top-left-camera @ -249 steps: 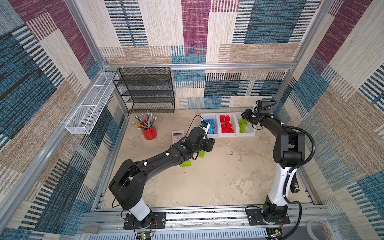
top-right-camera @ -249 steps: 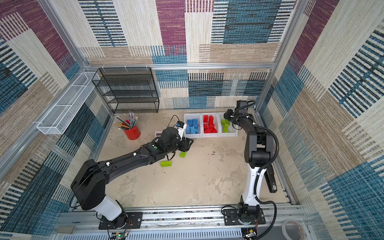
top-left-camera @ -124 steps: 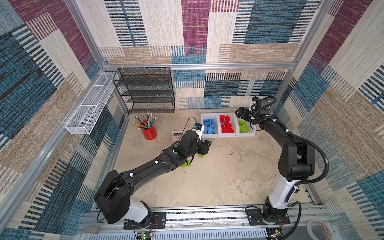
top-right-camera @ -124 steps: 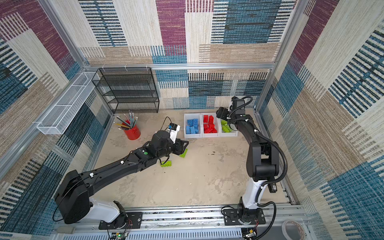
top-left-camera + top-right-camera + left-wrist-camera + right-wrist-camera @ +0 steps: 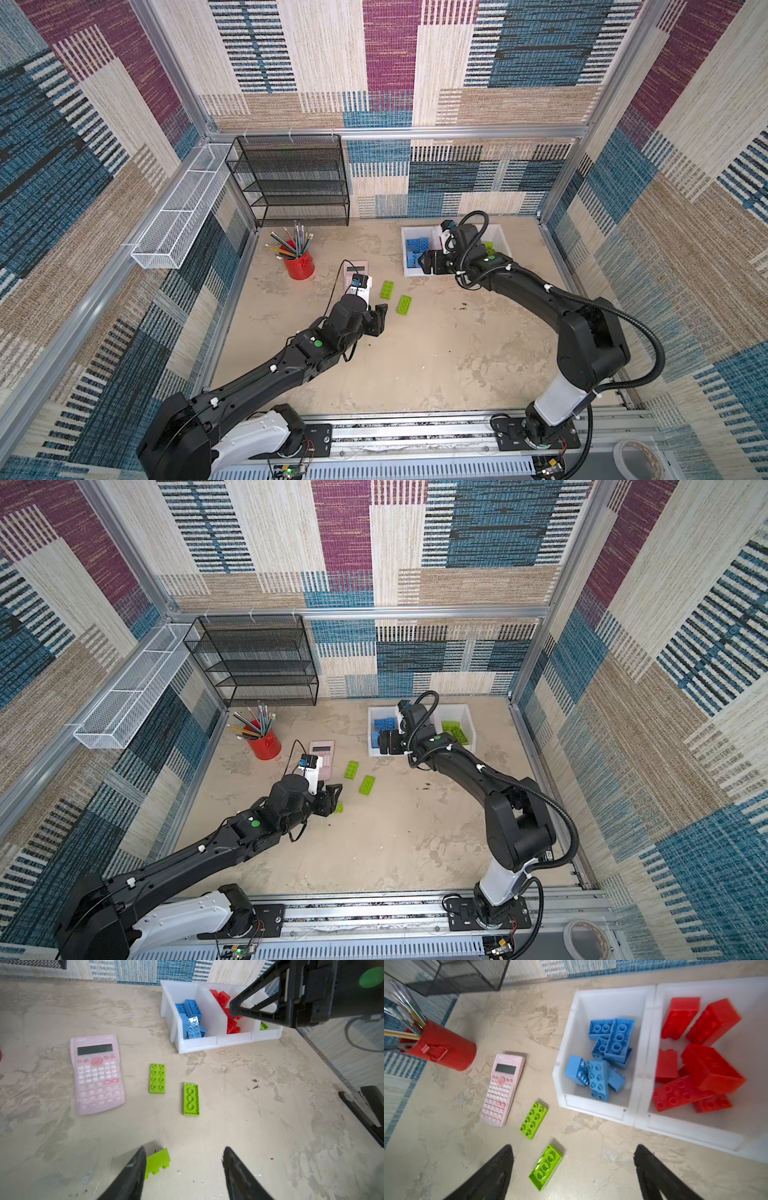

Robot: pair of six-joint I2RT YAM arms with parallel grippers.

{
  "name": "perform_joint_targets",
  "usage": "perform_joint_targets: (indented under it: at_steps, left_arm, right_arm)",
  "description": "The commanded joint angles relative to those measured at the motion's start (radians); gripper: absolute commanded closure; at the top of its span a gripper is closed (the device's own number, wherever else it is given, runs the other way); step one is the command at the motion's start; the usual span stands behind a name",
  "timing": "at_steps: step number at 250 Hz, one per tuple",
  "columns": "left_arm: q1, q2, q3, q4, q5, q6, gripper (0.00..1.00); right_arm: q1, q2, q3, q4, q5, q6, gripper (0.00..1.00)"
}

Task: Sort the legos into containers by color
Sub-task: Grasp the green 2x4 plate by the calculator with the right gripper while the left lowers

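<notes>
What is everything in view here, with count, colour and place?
loose legos: three, lime green, on the table; two beside the calculator, one nearer the front.
containers: three, white, joined in a row, back right.
sorted legos: several blue in one end container, several red in the middle, some green in the other end.
calculator: one, pink, left of the loose legos.
pencil cup: one, red, back left.
shelf: one, black mesh, back wall.
tray: one, white mesh, left wall.
left gripper: one, black, open, beside the front green lego.
right gripper: one, black, open, empty, near the blue end.
</notes>
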Motion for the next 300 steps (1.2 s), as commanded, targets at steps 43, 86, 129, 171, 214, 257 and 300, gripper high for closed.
perform_joint_targets:
  at_steps: [43, 86, 129, 171, 214, 257, 300]
  left_arm:
    - [0.006, -0.115, -0.113, 0.053, -0.114, -0.029, 0.39]
    - [0.011, -0.132, -0.139, 0.074, -0.12, -0.022, 0.39]
    - [0.016, -0.126, -0.146, 0.091, -0.103, -0.019, 0.39]
    - [0.015, -0.143, -0.16, 0.101, -0.103, -0.022, 0.39]
    - [0.017, -0.148, -0.165, 0.104, -0.103, -0.024, 0.39]
    - [0.018, -0.144, -0.165, 0.106, -0.102, -0.024, 0.39]
    - [0.018, -0.146, -0.168, 0.109, -0.103, -0.025, 0.39]
  right_arm:
    - [0.148, 0.203, 0.125, 0.011, 0.158, 0.096, 0.12]
    - [0.177, 0.328, 0.226, -0.026, 0.15, 0.108, 0.13]
    - [0.206, 0.405, 0.287, -0.04, 0.145, 0.115, 0.14]
    - [0.235, 0.472, 0.347, -0.066, 0.146, 0.119, 0.17]
    - [0.248, 0.533, 0.399, -0.093, 0.149, 0.119, 0.19]
    - [0.259, 0.57, 0.453, -0.131, 0.178, 0.11, 0.24]
    - [0.273, 0.577, 0.457, -0.172, 0.226, 0.095, 0.27]
